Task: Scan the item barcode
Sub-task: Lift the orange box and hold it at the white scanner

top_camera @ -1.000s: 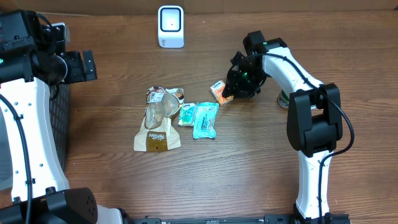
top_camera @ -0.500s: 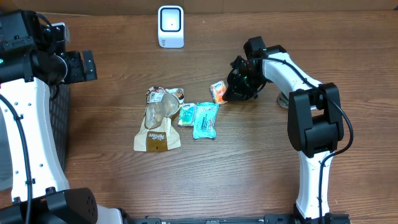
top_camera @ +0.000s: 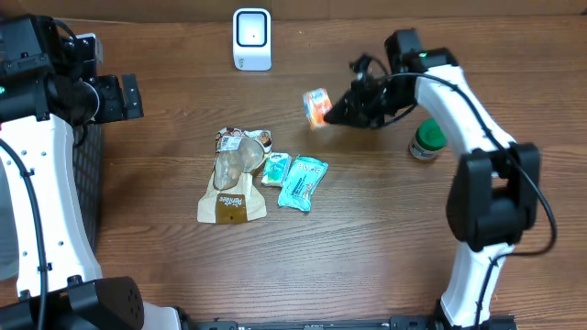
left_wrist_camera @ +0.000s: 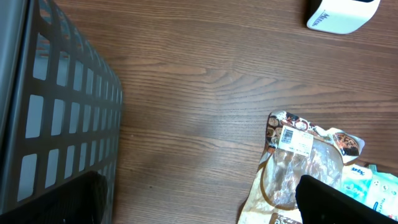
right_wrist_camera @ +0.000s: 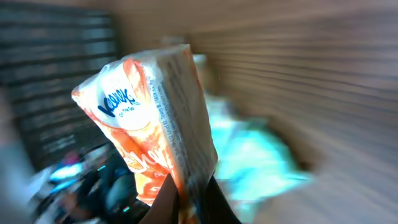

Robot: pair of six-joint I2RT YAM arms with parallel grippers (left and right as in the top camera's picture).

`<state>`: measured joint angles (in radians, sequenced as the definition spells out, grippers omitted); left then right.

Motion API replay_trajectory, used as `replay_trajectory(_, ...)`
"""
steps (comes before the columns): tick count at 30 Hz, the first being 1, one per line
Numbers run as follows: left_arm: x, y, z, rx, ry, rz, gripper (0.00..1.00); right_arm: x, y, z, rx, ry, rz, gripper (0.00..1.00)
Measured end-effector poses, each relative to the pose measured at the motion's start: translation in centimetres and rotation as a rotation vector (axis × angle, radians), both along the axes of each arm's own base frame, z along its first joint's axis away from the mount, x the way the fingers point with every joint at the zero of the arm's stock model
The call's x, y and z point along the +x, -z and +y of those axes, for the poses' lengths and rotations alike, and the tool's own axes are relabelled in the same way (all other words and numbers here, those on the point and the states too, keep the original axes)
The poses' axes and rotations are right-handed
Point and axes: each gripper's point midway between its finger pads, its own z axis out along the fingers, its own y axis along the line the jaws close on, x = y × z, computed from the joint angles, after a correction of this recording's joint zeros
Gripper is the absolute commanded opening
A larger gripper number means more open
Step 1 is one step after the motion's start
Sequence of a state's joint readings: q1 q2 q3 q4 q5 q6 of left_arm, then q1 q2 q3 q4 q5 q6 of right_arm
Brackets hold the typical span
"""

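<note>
My right gripper (top_camera: 336,112) is shut on an orange and white tissue pack (top_camera: 316,106) and holds it in the air above the table, right of the white barcode scanner (top_camera: 251,38). In the right wrist view the pack (right_wrist_camera: 155,118) stands upright with its lower edge pinched between the two dark fingers of that gripper (right_wrist_camera: 189,190); the background is blurred by motion. My left gripper (top_camera: 128,96) hangs open at the far left beside the basket. In its own view the left gripper (left_wrist_camera: 199,205) has nothing between its wide-set fingers, and the scanner (left_wrist_camera: 342,14) shows at the top right.
On the table lie a brown snack bag (top_camera: 234,179), a small green and white packet (top_camera: 274,170) and a teal packet (top_camera: 303,181). A green-lidded jar (top_camera: 426,140) stands under the right arm. A black mesh basket (top_camera: 92,183) fills the left edge.
My right gripper shut on the orange pack, lifted it off the table and swung it back. The teal packet turned slightly. The left arm stayed still.
</note>
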<state>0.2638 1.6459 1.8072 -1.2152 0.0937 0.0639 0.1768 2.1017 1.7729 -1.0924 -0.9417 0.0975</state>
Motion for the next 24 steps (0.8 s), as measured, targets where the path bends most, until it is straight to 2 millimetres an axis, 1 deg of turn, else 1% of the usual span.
replay_trajectory(2,0.0,0.0,0.0,-0.001,0.000,0.000,1.00,-0.5,-3.1,0.9,0.115,-0.035,-0.035,0.04)
replay_trajectory(4,0.0,0.0,0.0,0.000,0.000,0.000,0.99,-1.2,-5.6,1.7,0.230,-0.070,-0.051,0.04)
replay_trajectory(7,0.0,0.0,0.0,0.000,0.000,0.000,1.00,-2.0,-8.1,2.4,0.378,-0.109,-0.039,0.04)
replay_trajectory(11,0.0,0.0,0.0,0.000,0.000,0.000,1.00,-2.7,-10.2,2.6,0.504,-0.137,-0.019,0.04)
replay_trajectory(15,0.0,0.0,0.0,0.000,0.000,0.000,1.00,-3.0,-11.1,2.6,0.558,-0.148,-0.006,0.04)
replay_trajectory(18,0.0,0.0,0.0,0.000,0.000,0.000,1.00,-3.0,-11.2,2.6,0.562,-0.149,-0.006,0.04)
replay_trajectory(21,0.0,0.0,0.0,0.000,0.000,0.000,1.00,-2.8,-10.4,2.6,0.519,-0.139,-0.010,0.04)
replay_trajectory(24,0.0,0.0,0.0,0.000,0.000,0.000,0.99,-2.5,-9.2,2.5,0.447,-0.119,-0.006,0.04)
